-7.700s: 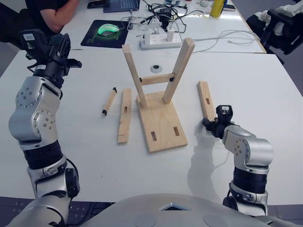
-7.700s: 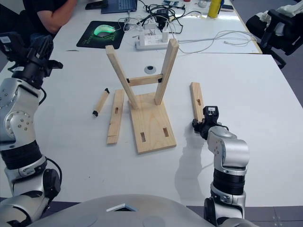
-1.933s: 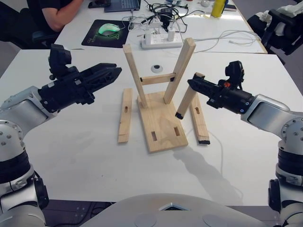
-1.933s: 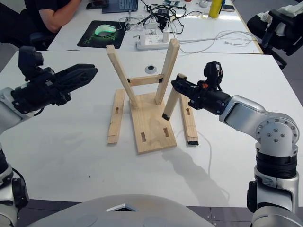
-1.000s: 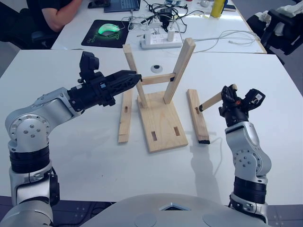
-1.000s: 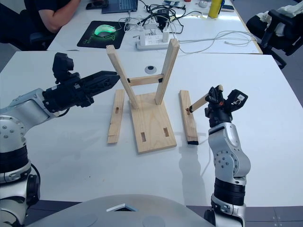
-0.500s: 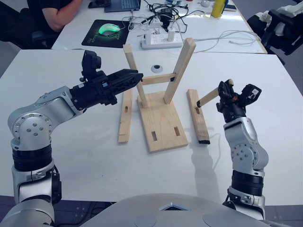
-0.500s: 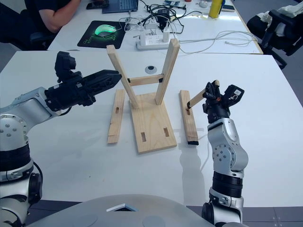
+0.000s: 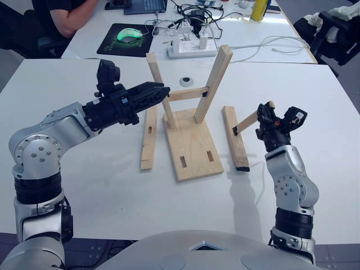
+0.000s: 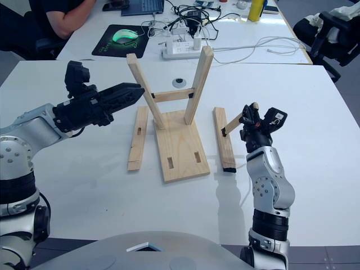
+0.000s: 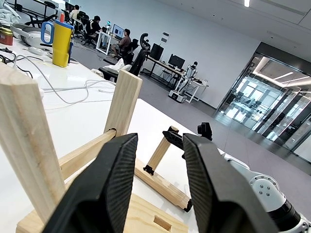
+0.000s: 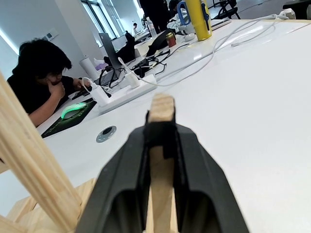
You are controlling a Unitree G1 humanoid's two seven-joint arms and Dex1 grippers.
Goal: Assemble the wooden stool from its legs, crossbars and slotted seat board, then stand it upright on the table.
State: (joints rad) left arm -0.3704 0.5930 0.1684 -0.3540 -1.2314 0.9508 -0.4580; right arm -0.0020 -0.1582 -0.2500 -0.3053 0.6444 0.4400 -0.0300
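The slotted seat board (image 9: 192,147) lies flat on the white table. Two legs (image 9: 159,90) (image 9: 214,83) stand in it, joined by a crossbar (image 9: 185,94). One loose leg (image 9: 148,136) lies left of the board and another (image 9: 234,138) lies right of it. My right gripper (image 9: 264,118) is shut on a short crossbar (image 9: 247,121), which slants down so its dark tip meets the slot in the right loose leg. My left gripper (image 9: 156,92) is open, level with the joined crossbar and beside the left standing leg. Its fingers (image 11: 116,184) frame the held crossbar (image 11: 159,151).
A round grommet (image 9: 186,81) sits behind the stool. On the adjoining table beyond are a power strip (image 9: 191,49) with cables, a dark mouse pad (image 9: 125,38) and a yellow bottle (image 9: 257,8). Bare table lies in front of the board.
My right gripper has picked up the short crossbar, carried it across, set its tip at the right loose leg's slot, and just sank slightly. My left arm has come in beside the standing legs.
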